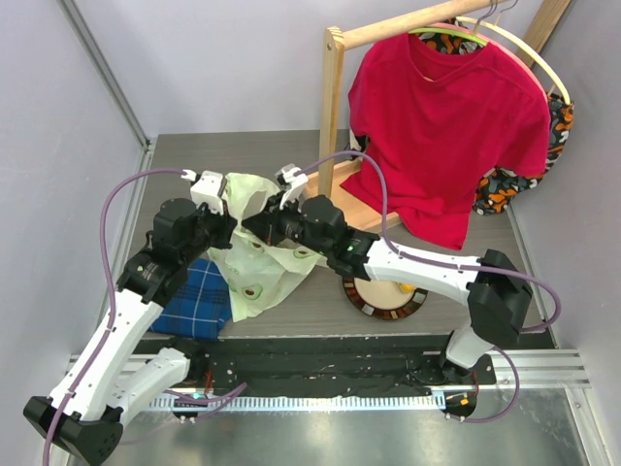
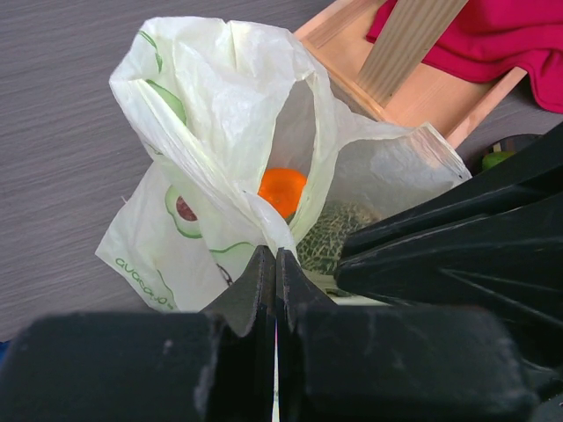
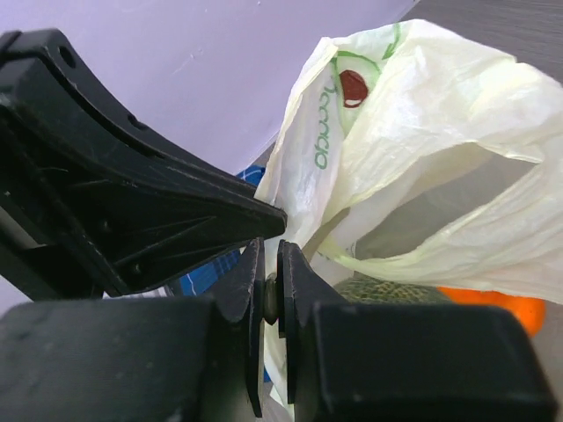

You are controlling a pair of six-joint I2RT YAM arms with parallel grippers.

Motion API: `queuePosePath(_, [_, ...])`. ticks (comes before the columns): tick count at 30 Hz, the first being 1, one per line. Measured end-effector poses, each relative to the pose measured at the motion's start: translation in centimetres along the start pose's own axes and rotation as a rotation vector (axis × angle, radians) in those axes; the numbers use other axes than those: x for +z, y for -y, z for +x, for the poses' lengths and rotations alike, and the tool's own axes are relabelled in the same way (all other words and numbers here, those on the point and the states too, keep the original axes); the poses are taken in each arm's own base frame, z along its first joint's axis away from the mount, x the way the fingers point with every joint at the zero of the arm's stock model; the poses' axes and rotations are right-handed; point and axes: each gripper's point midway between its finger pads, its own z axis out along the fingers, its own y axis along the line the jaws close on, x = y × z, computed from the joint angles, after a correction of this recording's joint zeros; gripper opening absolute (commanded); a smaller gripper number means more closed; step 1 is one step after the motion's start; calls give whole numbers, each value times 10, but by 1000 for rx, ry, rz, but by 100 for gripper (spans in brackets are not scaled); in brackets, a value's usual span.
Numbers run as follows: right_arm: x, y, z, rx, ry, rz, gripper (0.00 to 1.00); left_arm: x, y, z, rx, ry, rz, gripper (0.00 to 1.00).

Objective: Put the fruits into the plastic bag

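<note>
The pale yellow-green plastic bag [image 1: 260,254] stands open mid-table. Inside it, in the left wrist view, an orange [image 2: 282,190] rests against the netted melon [image 2: 332,236]. My left gripper [image 2: 275,256] is shut on the bag's near rim [image 2: 220,114]. My right gripper [image 3: 271,252] is shut on the melon's stem right beside it; melon [image 3: 387,290] and orange [image 3: 497,309] show below. In the top view the two grippers [image 1: 233,225] [image 1: 252,225] meet at the bag's mouth. A yellow piece [image 1: 401,288] lies on the plate. A green piece [image 2: 497,159] peeks past the right arm.
A dark plate with patterned rim [image 1: 361,299] sits right of the bag, under the right arm. A blue plaid cloth [image 1: 199,296] lies left of the bag. A wooden rack [image 1: 333,116] with a red shirt [image 1: 446,126] stands at the back right.
</note>
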Motion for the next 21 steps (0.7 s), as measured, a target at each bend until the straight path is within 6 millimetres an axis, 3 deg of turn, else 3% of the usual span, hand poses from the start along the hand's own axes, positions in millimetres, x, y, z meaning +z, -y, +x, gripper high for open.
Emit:
queuePosePath(3, [-2,5,-6,29,20,16,1,0,0,0,0,0,0,0])
queuePosePath(6, [2,20,7,69,-8,47,1,0,0,0,0,0,0,0])
queuePosePath(14, [14,69,80,115,-178,167,3,0,0,0,0,0,0,0])
queuePosePath(17, [12,72,88,114,-205,182,15,0,0,0,0,0,0,0])
queuePosePath(21, [11,73,89,106,-210,186,50,0,0,0,0,0,0,0])
